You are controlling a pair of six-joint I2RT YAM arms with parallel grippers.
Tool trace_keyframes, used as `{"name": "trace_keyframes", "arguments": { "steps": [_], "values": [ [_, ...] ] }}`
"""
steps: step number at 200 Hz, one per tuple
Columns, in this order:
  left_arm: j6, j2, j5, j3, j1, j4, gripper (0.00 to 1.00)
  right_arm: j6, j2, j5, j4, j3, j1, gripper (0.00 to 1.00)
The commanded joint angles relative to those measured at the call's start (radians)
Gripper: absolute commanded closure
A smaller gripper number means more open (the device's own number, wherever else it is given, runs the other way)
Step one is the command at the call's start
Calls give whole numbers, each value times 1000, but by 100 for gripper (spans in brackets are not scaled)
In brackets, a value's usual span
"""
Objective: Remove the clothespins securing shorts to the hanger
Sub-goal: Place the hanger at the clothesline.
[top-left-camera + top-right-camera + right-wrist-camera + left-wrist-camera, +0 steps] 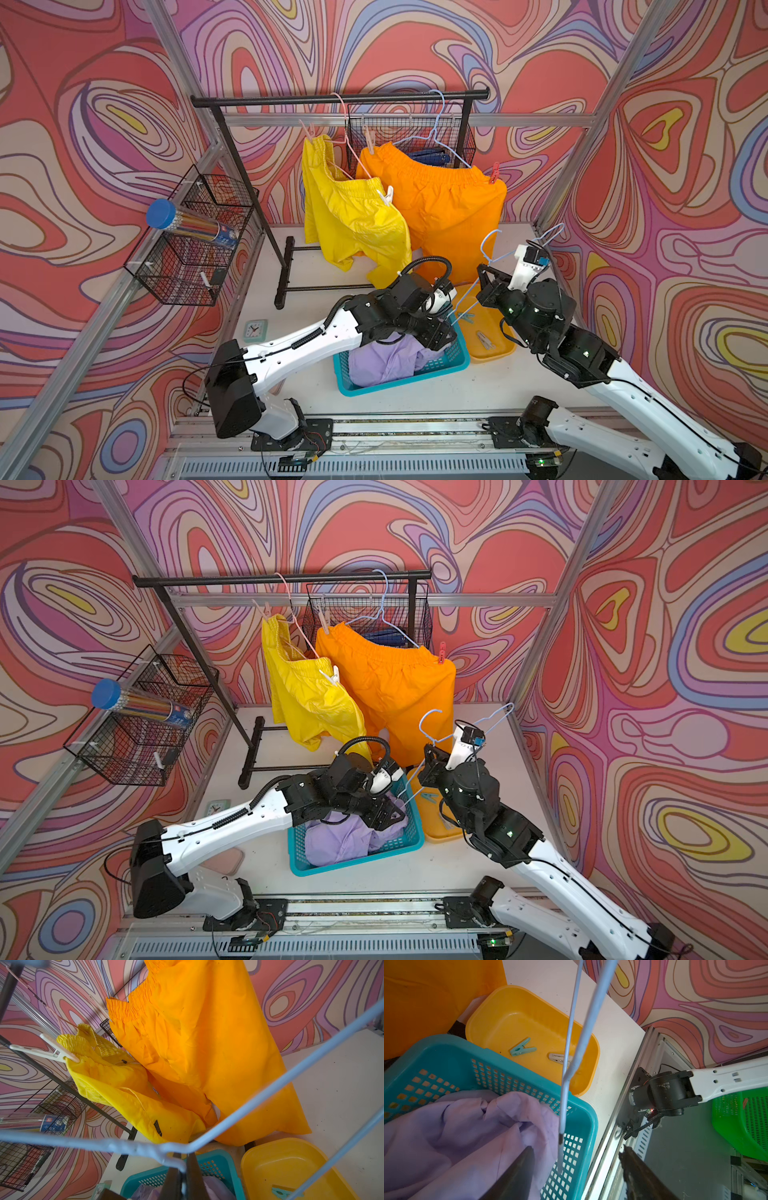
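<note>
Top view: yellow shorts (pixel 349 216) & orange shorts (pixel 453 220) hang at 12 o'clock w/ white clothespin (pixel 386 195) & red clothespin (pixel 493 172) on, lilac shorts (pixel 378 361) in basket (pixel 399 380) at 6; L wrist view: left claw (pixel 578 1148) spread, blue hanger (pixel 563 1105) tip between; R wrist view: right claw (pixel 184 1165) pinching that hanger.

Top views high, looking down; wrist views close; all share teal basket (pixel 436 368).

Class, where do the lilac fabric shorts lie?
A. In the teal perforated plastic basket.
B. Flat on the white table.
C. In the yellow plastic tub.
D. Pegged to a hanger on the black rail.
A: the lilac fabric shorts lie crumpled inside the teal perforated plastic basket; the yellow plastic tub holds only a green clothespin and a pale clothespin.
</note>
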Motion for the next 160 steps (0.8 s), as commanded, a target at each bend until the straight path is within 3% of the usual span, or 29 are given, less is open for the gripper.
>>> {"name": "trace_keyframes", "arguments": {
  "steps": [1,21,47,85,130,160],
  "values": [
    [21,29,-17,22,3,31,59,13,-19,-17,26,0,3,100],
    [19,44,-21,33,3,26,74,14,-27,-17,25,-2,2,100],
    [10,56,-3,47,3,29,100,12,-36,-13,22,-8,2,100],
    [3,55,8,58,2,41,100,8,-56,-5,17,-23,2,100],
    [-16,15,-55,54,2,65,100,-9,-130,4,-6,-60,3,56],
    [3,-9,-138,93,3,20,100,-19,-202,19,-49,-92,3,38]
  ]
}}
